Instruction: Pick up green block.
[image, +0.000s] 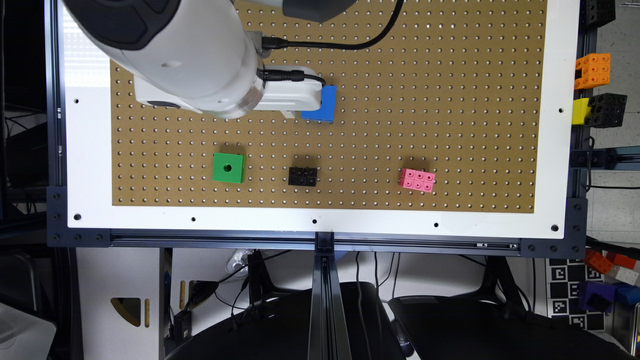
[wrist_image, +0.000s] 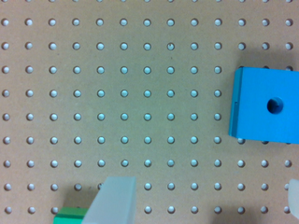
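The green block (image: 228, 168) lies flat on the brown pegboard (image: 450, 125), its round hole facing up, toward the exterior view's left. A sliver of the green block (wrist_image: 70, 215) shows in the wrist view, partly behind one pale fingertip (wrist_image: 114, 200). My gripper (image: 292, 107) hangs above the board, beyond and to the exterior view's right of the green block, apart from it. In the wrist view the gripper (wrist_image: 203, 205) is open with only bare pegboard (wrist_image: 140, 93) between its fingers.
A blue block (image: 320, 105) with a hole sits right beside the gripper, also seen as the blue block (wrist_image: 266, 105) in the wrist view. A black studded brick (image: 302, 176) and a pink brick (image: 417, 180) lie along the near row.
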